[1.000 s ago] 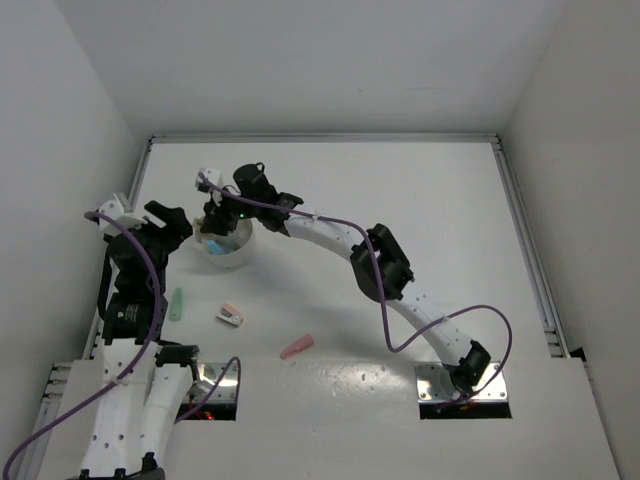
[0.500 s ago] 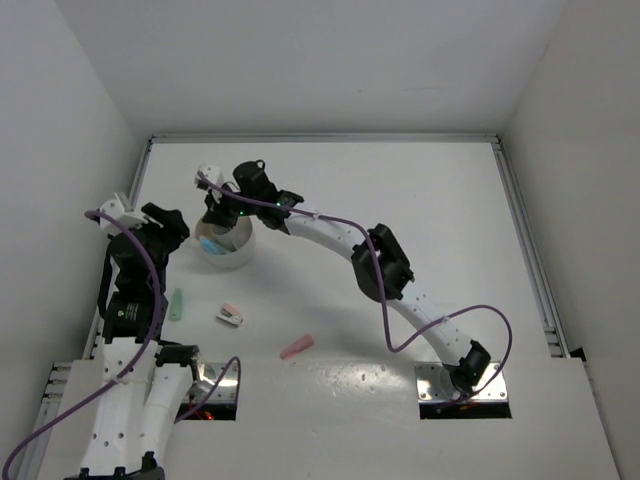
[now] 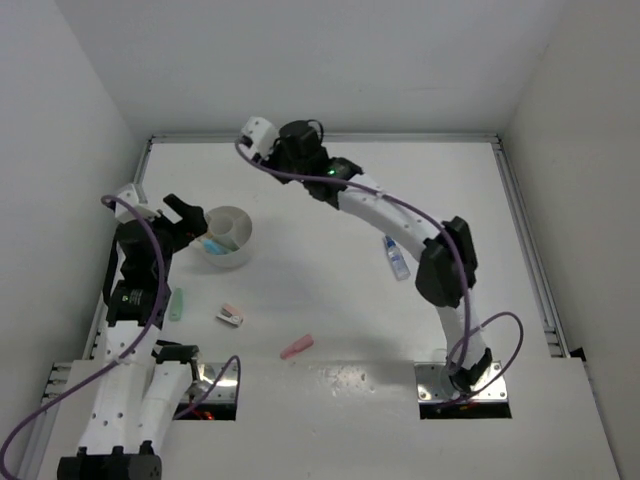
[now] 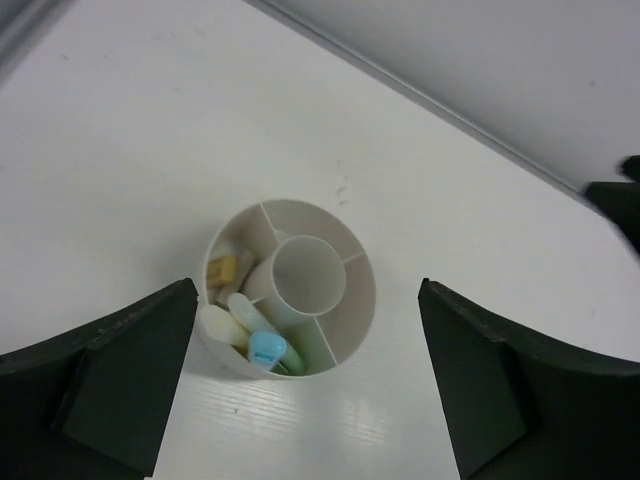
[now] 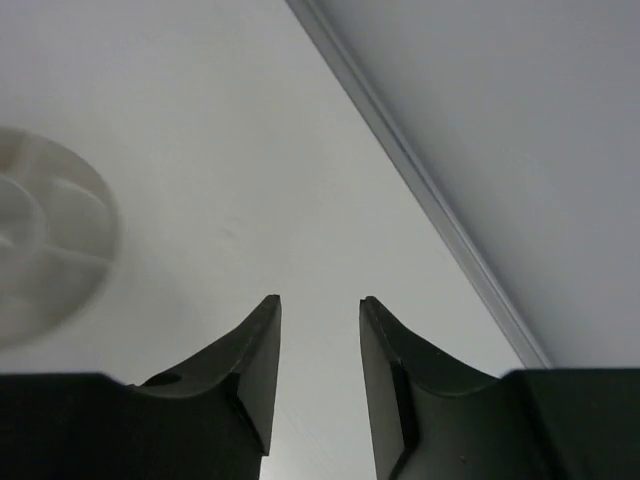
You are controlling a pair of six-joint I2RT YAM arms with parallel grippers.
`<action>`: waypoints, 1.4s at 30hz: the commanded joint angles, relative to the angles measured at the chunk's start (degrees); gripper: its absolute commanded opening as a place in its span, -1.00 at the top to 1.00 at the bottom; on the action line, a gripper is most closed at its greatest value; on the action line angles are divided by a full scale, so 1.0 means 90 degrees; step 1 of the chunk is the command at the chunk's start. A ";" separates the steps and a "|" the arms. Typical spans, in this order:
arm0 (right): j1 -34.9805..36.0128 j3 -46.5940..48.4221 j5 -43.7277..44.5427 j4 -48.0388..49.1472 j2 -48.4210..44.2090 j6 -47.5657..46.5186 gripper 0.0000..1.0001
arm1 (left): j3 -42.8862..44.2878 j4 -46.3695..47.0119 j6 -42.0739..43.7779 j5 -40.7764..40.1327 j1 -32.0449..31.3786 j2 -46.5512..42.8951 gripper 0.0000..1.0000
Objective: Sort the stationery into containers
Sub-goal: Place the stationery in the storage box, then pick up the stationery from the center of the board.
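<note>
Black fingers of the left pincer (image 4: 307, 297) stand spread wide with nothing between them, poised above the white bowl (image 4: 310, 218) and just to its left. The bowl's outer compartments on that side hold a tan block (image 4: 221, 268), a pale stick (image 4: 222, 326) and a light-blue-capped piece (image 4: 267, 349). Its middle well and far compartments look bare. The right pincer (image 5: 320, 303) shows only a narrow gap between its fingers and grips nothing. It hangs beyond the bowl and to its right, close to the back rail (image 3: 400, 138) of the bench (image 3: 330, 290). Four pieces lie loose. A green stick (image 3: 177, 304) lies on the near side of the bowl, a little to its left, its long axis running roughly near to far. A pink-white stapler-like piece (image 3: 231, 316) sits almost straight toward the bases from the bowl. A pink stick (image 3: 297, 347) lies nearer the bases and to the right, on a slant. A clear bottle (image 3: 397, 257) rests well to the right of the bowl, beside the right arm's forearm, lengthwise near to far with a slight lean. By this layout the green stick and the stapler-like piece fall to the left pincer, which is far closer. It would need to draw back toward the bases from the bowl and close across the stick's narrow width. The bottle seems the right arm's business, though that pincer is well apart from it.
</note>
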 commanded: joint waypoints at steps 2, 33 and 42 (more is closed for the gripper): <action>-0.0675 -0.0559 0.1419 -0.1953 -0.0936 -0.0276 0.30 | 0.0117 0.0236 -0.0001 0.1263 0.0074 0.0651 -0.99; -0.2738 -0.4339 -0.0075 -0.3648 -0.1113 0.1395 -0.14 | 0.0117 0.0236 -0.0060 0.1491 0.0074 0.0721 -0.88; -0.2933 -0.4056 -0.0338 -0.3647 -0.0673 0.1395 0.10 | 0.0117 0.0236 -0.0060 0.1491 0.0074 0.0721 -0.88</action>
